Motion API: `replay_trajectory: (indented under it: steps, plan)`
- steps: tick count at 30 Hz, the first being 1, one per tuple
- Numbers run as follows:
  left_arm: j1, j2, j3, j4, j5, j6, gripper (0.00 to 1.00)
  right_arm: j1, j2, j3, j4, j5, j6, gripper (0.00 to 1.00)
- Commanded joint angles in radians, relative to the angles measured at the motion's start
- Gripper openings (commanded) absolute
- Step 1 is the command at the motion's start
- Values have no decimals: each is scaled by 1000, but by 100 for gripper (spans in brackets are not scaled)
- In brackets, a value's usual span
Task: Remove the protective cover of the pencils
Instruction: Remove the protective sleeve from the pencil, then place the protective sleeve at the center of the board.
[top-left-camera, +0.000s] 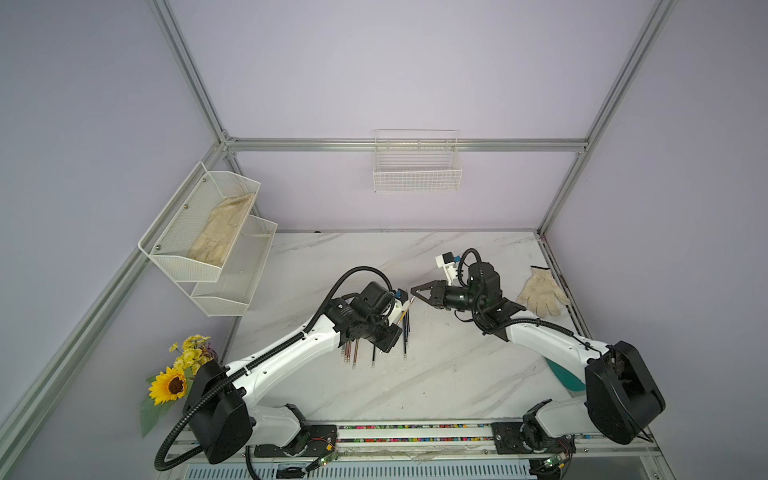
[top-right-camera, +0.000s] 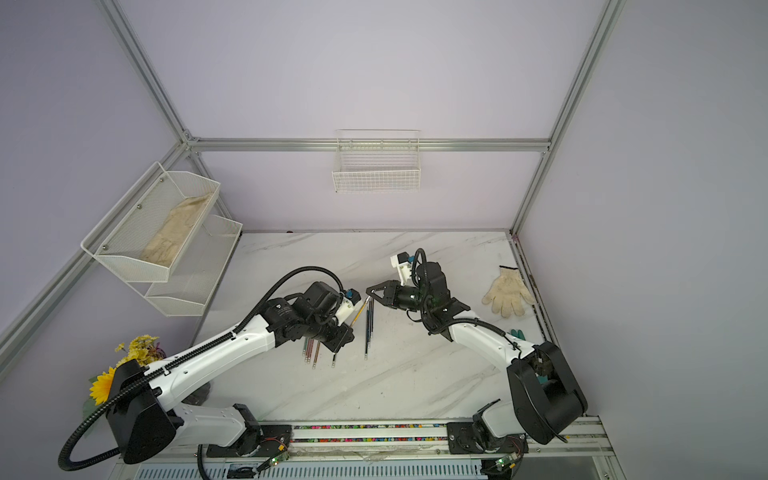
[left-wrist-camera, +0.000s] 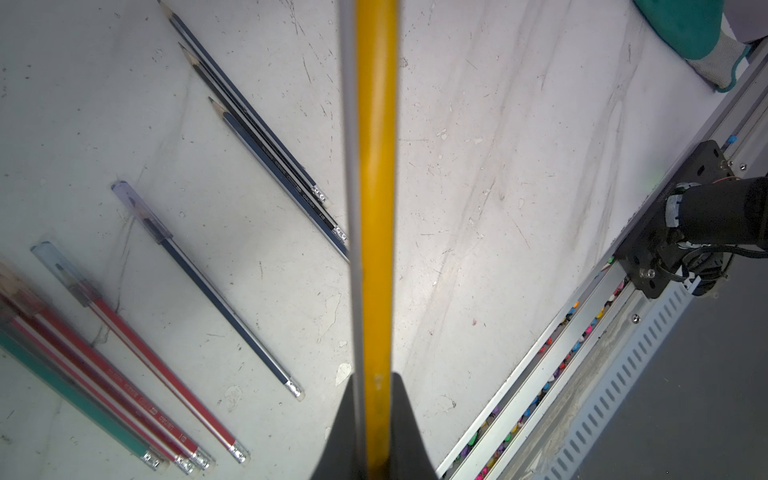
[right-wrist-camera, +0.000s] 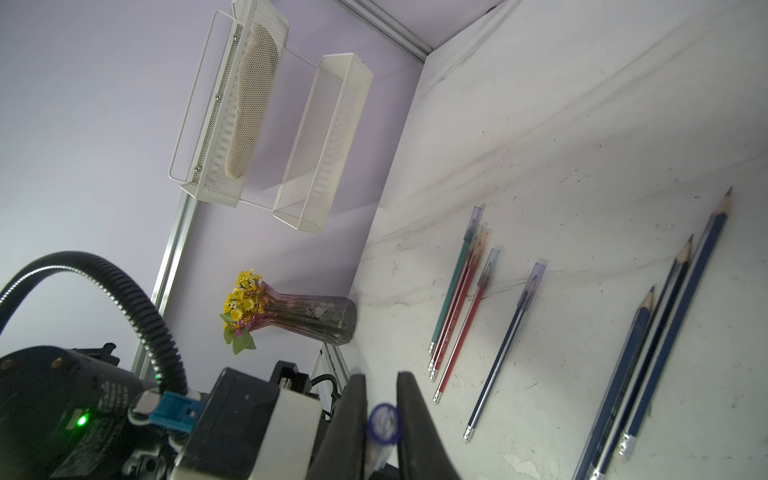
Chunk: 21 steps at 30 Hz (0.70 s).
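Note:
My left gripper is shut on a yellow pencil, which slants up toward the right gripper in both top views. My right gripper is closing on the clear protective cover at that pencil's tip. Three bare dark pencils lie together on the marble table. A capped blue pencil and several capped red and teal pencils lie beside them, partly under the left wrist in the top views.
A white glove lies at the table's right edge. A teal glove lies near the right arm's base. Mesh shelves hang on the left wall and a wire basket on the back wall. A flower vase stands at the front left.

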<state>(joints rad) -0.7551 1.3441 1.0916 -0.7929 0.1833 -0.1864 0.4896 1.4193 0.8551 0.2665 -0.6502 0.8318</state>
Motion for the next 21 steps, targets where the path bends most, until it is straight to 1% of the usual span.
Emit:
replay_trajectory:
  steps: [1,5,9,14,18,21]
  plan:
    - [-8,-3,-11,-18,-8,12,0,-19,-24,30,-29,73,-35,12]
    - [-9,-10,-22,-18,-12,7,0,-79,-43,9,-20,79,-2,11]
    - [-9,-18,-27,-17,-19,2,0,-111,-43,-5,-2,67,23,10]
    - [-10,-17,-35,-9,-33,-9,0,-150,-72,-70,135,26,158,10]
    - [-10,-14,-37,-7,-36,-8,0,-166,-79,-71,139,36,171,10]
    - [-10,-18,-36,-7,-42,-12,0,-173,-73,-57,120,32,156,10]
